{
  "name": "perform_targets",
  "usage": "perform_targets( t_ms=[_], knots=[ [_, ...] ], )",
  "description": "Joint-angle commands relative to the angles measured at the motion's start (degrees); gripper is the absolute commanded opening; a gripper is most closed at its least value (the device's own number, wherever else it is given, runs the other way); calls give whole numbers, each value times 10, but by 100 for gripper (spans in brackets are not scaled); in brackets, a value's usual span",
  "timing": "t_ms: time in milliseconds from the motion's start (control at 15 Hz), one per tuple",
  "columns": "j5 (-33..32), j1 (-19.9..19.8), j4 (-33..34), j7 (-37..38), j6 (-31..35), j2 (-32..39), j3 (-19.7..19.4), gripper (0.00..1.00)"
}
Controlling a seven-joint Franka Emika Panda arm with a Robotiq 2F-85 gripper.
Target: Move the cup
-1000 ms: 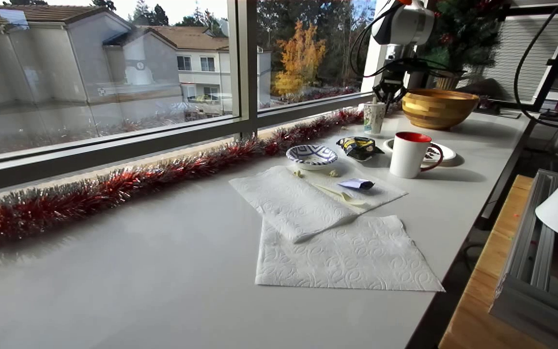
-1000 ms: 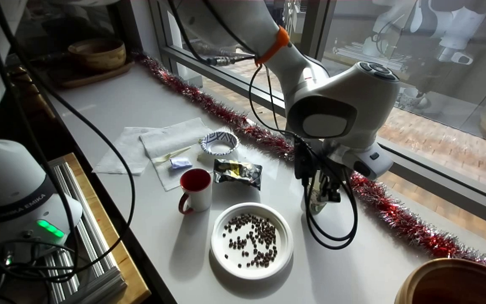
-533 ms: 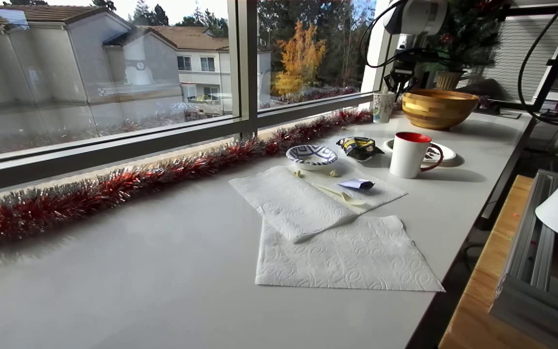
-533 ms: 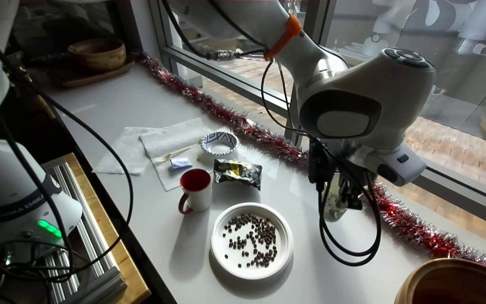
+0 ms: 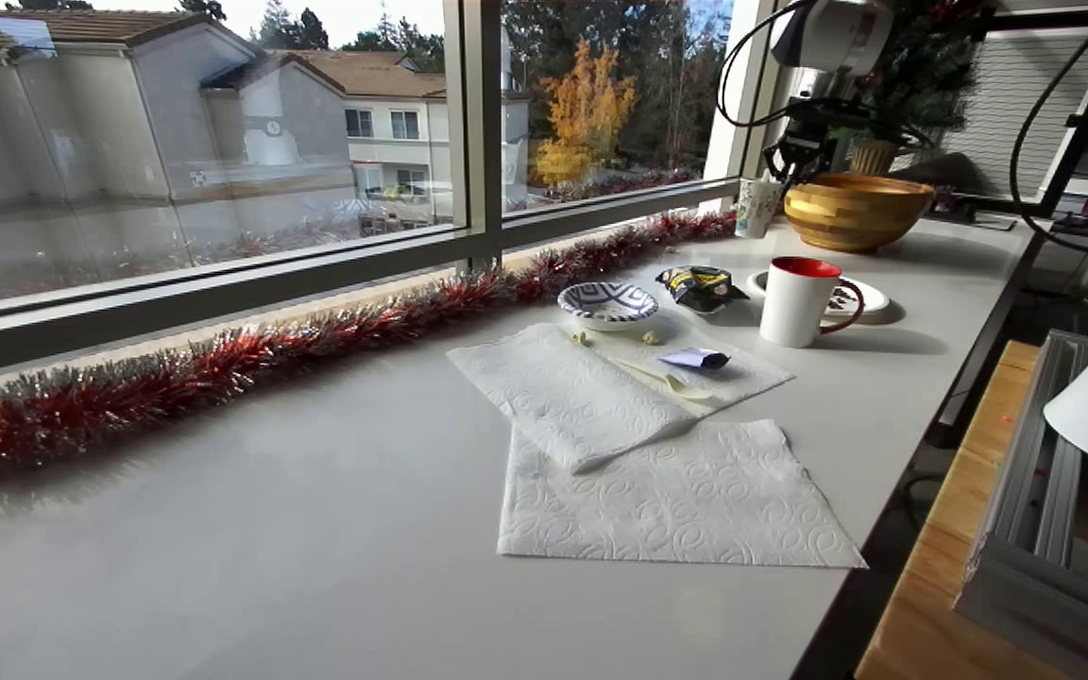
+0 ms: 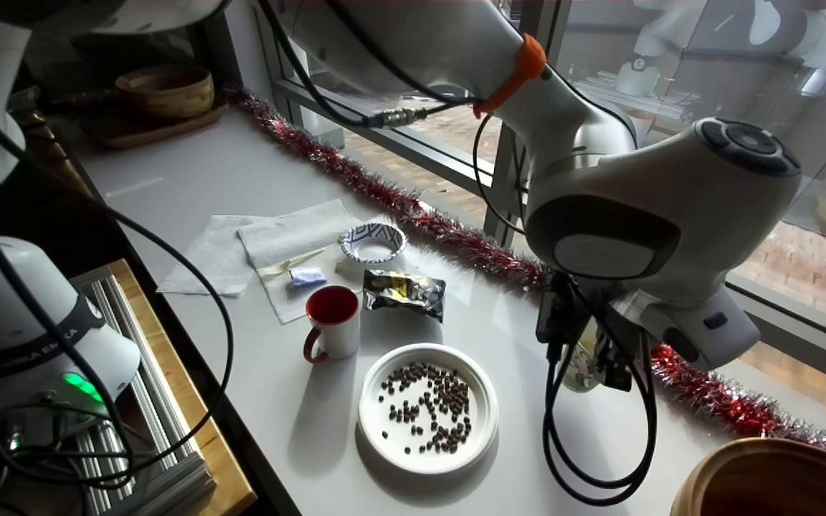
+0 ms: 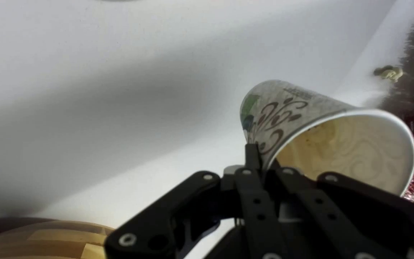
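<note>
A paper cup with a swirl pattern [image 7: 279, 108] is at my gripper [image 7: 264, 158] in the wrist view. The gripper is shut on the cup's rim, one finger outside the wall and one inside. The cup's inside has a brownish stain. In an exterior view the cup [image 5: 754, 210] hangs slightly tilted from my gripper [image 5: 780, 176], just beside the wooden bowl. In an exterior view the arm and cables partly hide the cup [image 6: 582, 369] and my gripper [image 6: 611, 367]. I cannot tell how far its base is above the table.
A wooden bowl [image 5: 856, 212] stands close to the cup. A white mug with red inside [image 6: 334, 330], a plate of dark beans [image 6: 377, 430], a black snack packet [image 6: 404, 294], a patterned bowl [image 6: 373, 244] and paper towels [image 5: 676, 501] lie on the table. Red tinsel [image 5: 251, 349] lines the window.
My gripper has moved with the cup toward the wooden bowl, to the right in both exterior views. The cup has become slightly more tilted. The other things have not moved.
</note>
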Motion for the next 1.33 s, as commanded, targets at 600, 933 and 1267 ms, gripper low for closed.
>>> perform_targets(
  t_ms=[600,933,1267],
  knots=[
    [0,-24,67,-1,-18,55,9,36],
    [-15,-9,10,-33,-16,-10,1,71],
    [-83,13,-54,-122,-54,-85,-10,100]
  ],
)
